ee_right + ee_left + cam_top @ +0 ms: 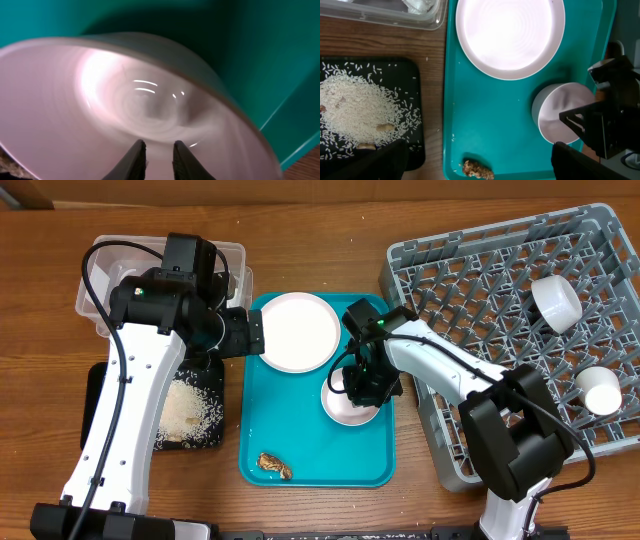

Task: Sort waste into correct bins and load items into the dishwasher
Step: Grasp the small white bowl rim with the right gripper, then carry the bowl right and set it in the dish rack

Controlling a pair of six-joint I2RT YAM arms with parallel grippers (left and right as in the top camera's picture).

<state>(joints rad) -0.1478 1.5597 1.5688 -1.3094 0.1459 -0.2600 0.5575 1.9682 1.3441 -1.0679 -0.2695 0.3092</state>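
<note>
Bowl [345, 408] on the teal tray [330, 455], right tool [159, 160] at its rim

It sits by the tray's right edge, near the plate [298, 330]. The right tool's fingers are almost together; whether they pinch the bowl, I cannot tell. The left tool [256, 336] is wide open and empty above the tray's left edge.

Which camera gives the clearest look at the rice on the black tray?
The left wrist view: the rice fills its left side, single grains distinct on the black tray. Overhead shows only a pale patch, partly hidden by the left arm. The right wrist view shows none, only a bowl.
</note>
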